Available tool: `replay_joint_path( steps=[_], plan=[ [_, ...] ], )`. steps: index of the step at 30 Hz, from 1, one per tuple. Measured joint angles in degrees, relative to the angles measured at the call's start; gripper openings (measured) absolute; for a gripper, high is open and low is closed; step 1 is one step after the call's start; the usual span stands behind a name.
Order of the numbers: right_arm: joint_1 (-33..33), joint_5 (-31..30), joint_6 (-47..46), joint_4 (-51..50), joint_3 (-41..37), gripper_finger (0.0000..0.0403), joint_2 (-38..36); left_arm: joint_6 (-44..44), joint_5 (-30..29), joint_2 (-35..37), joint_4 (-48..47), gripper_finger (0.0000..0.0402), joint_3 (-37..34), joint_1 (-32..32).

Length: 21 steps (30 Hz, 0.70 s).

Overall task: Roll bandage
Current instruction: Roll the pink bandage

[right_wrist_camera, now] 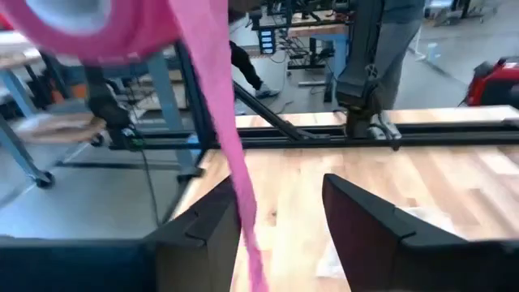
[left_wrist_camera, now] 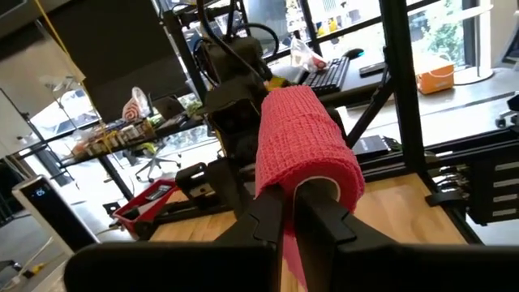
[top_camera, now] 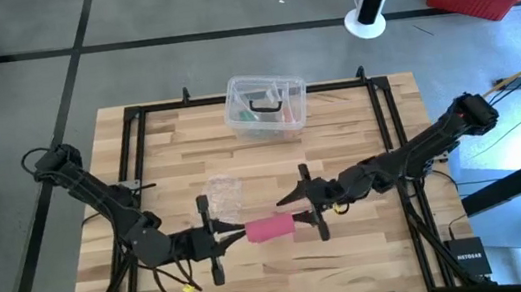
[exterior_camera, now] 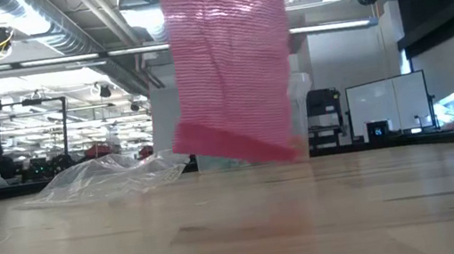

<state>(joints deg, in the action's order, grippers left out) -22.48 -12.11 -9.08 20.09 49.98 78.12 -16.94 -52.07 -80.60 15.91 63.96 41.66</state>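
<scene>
Pale wooden counter (top_camera: 341, 140), then the pinkish-red fabric bandage (top_camera: 269, 228), mostly rolled, held above it. Left gripper (top_camera: 237, 234) jaws are clamped on the roll; right gripper (top_camera: 299, 211) jaws stand apart. A loose tail remains unwound.

Both arms are dark, slim and jointed, each ending in a pincer with two broad, flat black fingers (right_wrist_camera: 369, 231). A yellow-tipped cable (top_camera: 186, 288) trails below the left arm.

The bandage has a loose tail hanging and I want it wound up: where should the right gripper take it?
Likely the hanging tail, pinched across its flat faces from the right gripper's own side. The left gripper holds the roll above the table.
</scene>
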Motion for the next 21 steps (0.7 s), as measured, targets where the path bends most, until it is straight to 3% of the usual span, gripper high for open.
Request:
replay_joint_path(
  steps=[9,13,16,21],
  plan=[
    [0.1,1.7,-8.6,-3.1,0.1,0.0177,-1.0,0.3,-0.1,0.0,-0.3,0.0013,0.0,-0.5],
    [-0.4,0.9,-10.0,-9.4,0.0,0.0177,-2.3,0.7,-0.1,0.0,-0.3,0.0013,0.0,0.0],
    [-3.7,-2.6,-10.2,-12.5,-0.5,0.0177,-3.1,0.7,-0.1,0.0,-0.1,0.0013,0.0,0.4],
    [-8.1,-12.5,-8.9,-5.6,-6.1,0.0192,-1.6,0.9,-0.1,0.0,0.0,0.0013,0.0,0.4]
  ],
)
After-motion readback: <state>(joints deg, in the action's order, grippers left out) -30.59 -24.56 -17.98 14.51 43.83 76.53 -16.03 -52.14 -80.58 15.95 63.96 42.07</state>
